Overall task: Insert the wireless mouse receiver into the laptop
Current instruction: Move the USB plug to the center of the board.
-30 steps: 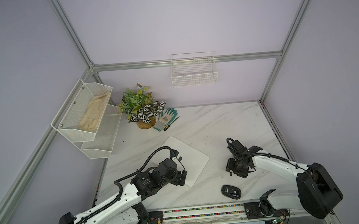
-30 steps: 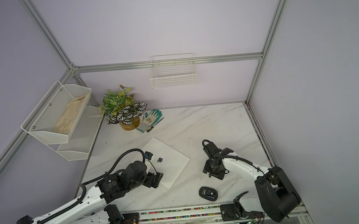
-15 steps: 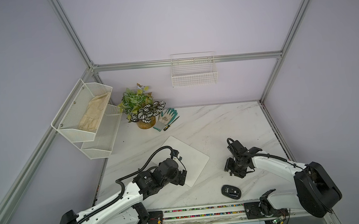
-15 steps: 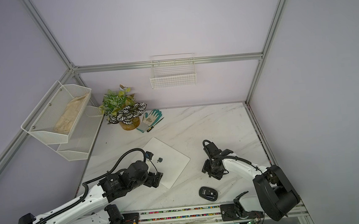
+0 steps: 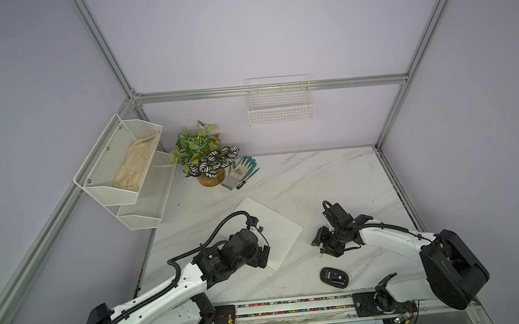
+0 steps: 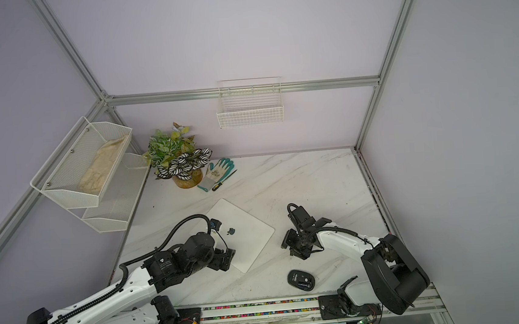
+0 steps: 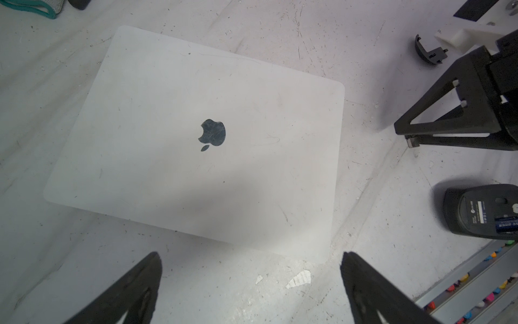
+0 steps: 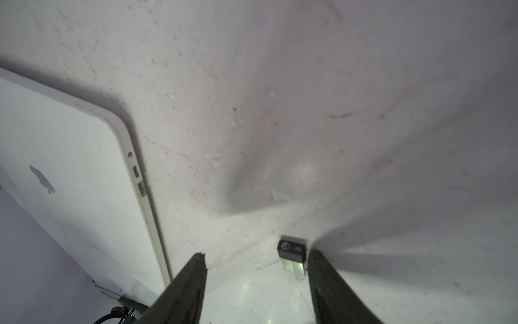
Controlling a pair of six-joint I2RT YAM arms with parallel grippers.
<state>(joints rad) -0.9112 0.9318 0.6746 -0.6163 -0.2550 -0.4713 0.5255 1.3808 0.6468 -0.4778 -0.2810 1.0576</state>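
R gripper (image 8: pixel 256 259) edged twd laptop (image 8: pixel 70 134), spread astride receiver (image 8: pixel 292 249); L gripper (image 7: pixel 251 262) wide; mouse (image 5: pixel 334 277) nearby.

In both top views the right gripper (image 5: pixel 322 245) hides the wireless mouse receiver (image 8: pixel 291 249). The left arm (image 5: pixel 227 257) covers part of the laptop (image 5: pixel 279 230) there.

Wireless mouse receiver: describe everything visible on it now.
The wireless mouse receiver is a tiny stub: black plastic cap with a faint round logo, short silvery metal plug. It lies on the marble table, unplugged, between the open fingers of the right gripper, seemingly against one finger, clear of the other. The laptop sits apart, its side ports facing that way.
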